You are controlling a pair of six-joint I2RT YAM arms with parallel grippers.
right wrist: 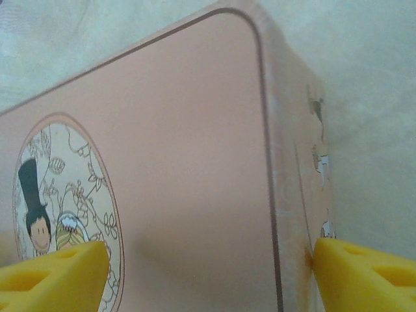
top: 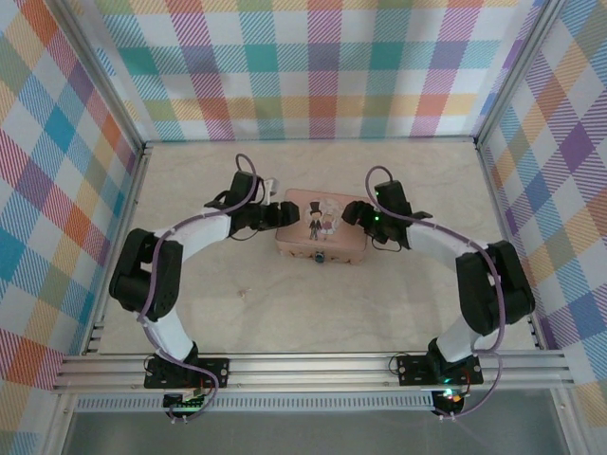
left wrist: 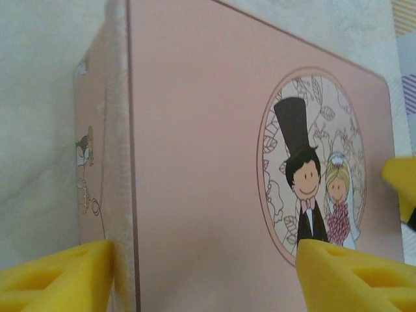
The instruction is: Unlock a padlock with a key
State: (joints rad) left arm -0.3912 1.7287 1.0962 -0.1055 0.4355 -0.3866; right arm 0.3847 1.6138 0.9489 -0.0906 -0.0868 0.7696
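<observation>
The padlock (top: 322, 257) shows from above as a small bluish spot on the near wall of the pink tin (top: 296, 237), about midway along it. The tin lies flat, lid up, in the middle of a pale, faintly marbled table (top: 313, 313). Metal frame rails (top: 313, 365) edge the table. Walls (top: 322, 66) of bright plaid cloth close it in on the left, right and far sides.

The lock is too small and blurred to tell how its shackle stands or what it hangs from. A tiny speck (top: 242, 292) on the table, left of the tin and nearer the arms, cannot be identified. In both wrist views the yellow fingers (left wrist: 58, 279) are cut off by the lower edge. The small marks on the tin's side wall there are smeared.

The left gripper (top: 283, 212) sits at the tin's left end and the right gripper (top: 353, 212) at its right end. The lock lies between them, on the wall facing the arm bases. Both have their jaws spread wide. Each wrist view has one finger over the lid and the other beside the side wall. Whether any tip touches the tin cannot be told.
</observation>
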